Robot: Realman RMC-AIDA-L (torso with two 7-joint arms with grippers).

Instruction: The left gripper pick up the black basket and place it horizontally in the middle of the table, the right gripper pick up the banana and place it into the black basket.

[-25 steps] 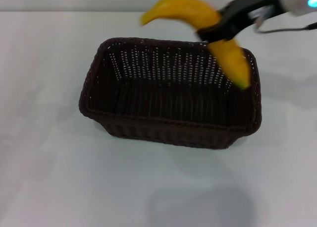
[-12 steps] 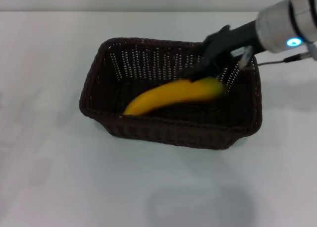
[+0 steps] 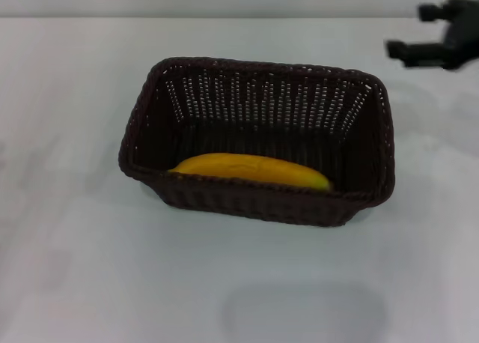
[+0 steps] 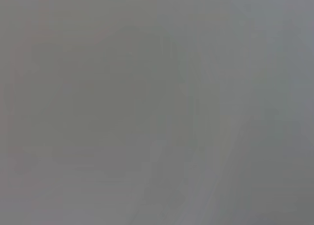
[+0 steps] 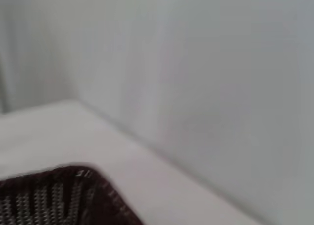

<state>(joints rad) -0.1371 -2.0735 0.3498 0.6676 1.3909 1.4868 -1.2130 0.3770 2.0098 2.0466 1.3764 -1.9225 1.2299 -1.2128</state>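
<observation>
Your banana [image 3: 251,171] lies smooth, yellow and gently curved inside the black basket [image 3: 258,81], along its near wall. The dark woven basket with slotted sides sits mid-counter [image 3: 75,268]. Your right gripper [image 3: 419,34] hangs above the far right of the counter, clear of the basket, jaws spread and holding nothing. You cannot see the left gripper.

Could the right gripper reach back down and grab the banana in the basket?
Probably yes: the banana lies uncovered in the open-topped black basket, and the right gripper hangs open just beyond its far right corner.
</observation>
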